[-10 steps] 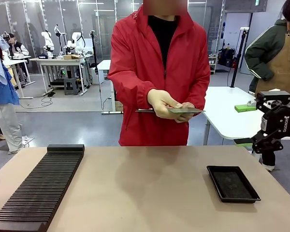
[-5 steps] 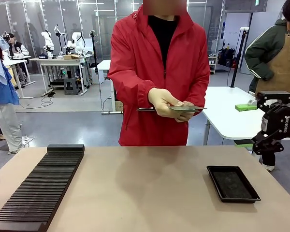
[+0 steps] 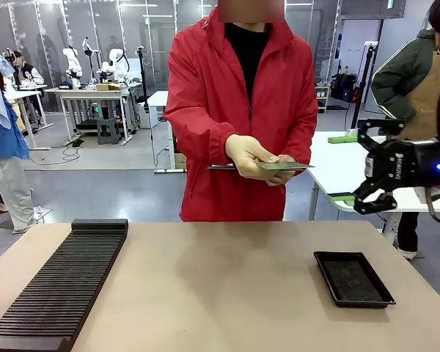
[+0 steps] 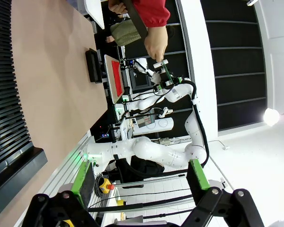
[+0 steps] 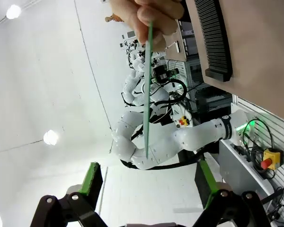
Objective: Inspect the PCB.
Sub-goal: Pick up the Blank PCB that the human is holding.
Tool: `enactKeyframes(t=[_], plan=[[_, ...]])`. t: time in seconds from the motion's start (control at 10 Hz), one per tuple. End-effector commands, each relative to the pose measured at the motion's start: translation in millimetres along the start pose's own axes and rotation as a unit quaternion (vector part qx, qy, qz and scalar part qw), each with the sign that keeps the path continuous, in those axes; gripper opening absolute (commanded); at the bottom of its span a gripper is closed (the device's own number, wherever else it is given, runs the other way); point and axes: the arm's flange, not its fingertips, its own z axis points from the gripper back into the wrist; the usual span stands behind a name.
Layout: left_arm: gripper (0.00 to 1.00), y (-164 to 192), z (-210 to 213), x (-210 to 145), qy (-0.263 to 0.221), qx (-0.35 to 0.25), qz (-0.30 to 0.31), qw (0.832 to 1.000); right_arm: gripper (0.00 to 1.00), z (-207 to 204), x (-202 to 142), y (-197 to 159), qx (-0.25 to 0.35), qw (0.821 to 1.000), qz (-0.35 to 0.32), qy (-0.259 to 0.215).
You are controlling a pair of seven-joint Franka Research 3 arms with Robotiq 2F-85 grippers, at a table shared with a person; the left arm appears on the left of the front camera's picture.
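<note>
The PCB is held in the air by a person's hands, ahead of the right fingers and well clear of their tips. It is kept flat and level. Its long axis runs crosswise, in line with the far edge of the worktop, and its free short end is aimed at the gap between those fingers.

In the right wrist view the PCB is seen edge-on as a thin green line. The line runs from the hand at the top down toward the space between the two green pads, about midway between them. The right fingers are spread wide, and nothing is gripped between them.

The left fingers are likewise spread wide and empty. A black tray lies on the worktop below the right fingers, and a black ribbed rack is set far off to their side, at the opposite end of the worktop.
</note>
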Motion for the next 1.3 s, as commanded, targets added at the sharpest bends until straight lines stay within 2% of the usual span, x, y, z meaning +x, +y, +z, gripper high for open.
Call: enactKeyframes(t=[0.0, 0.3, 0.8, 0.9, 1.0, 1.1, 1.2], plan=[[1.0, 0, 1, -1, -0.001, 0.001, 0.0, 1.0, 1.0, -15, 17, 14, -0.007, 0.999, -0.046, -0.003], [1.0, 0, 1, -1, -0.001, 0.001, 0.0, 1.0, 1.0, -32, 26, 10, -0.004, 0.998, -0.069, 0.001], [1.0, 0, 1, -1, -0.001, 0.001, 0.0, 1.0, 1.0, -57, 21, 1, 0.024, 0.998, -0.065, 0.012], [1.0, 0, 1, -1, -0.001, 0.001, 0.0, 1.0, 0.93, -60, 20, -1, 0.018, 0.998, -0.064, 0.018], [1.0, 0, 1, -1, -0.001, 0.001, 0.0, 1.0, 0.76, -61, 19, -2, 0.015, 0.998, -0.064, 0.02], [1.0, 0, 1, -1, -0.001, 0.001, 0.0, 1.0, 0.33, -60, 18, -3, 0.015, 0.998, -0.065, 0.02], [1.0, 0, 1, -1, -0.001, 0.001, 0.0, 1.0, 0.17, -59, 17, -3, 0.016, 0.998, -0.064, 0.019]])
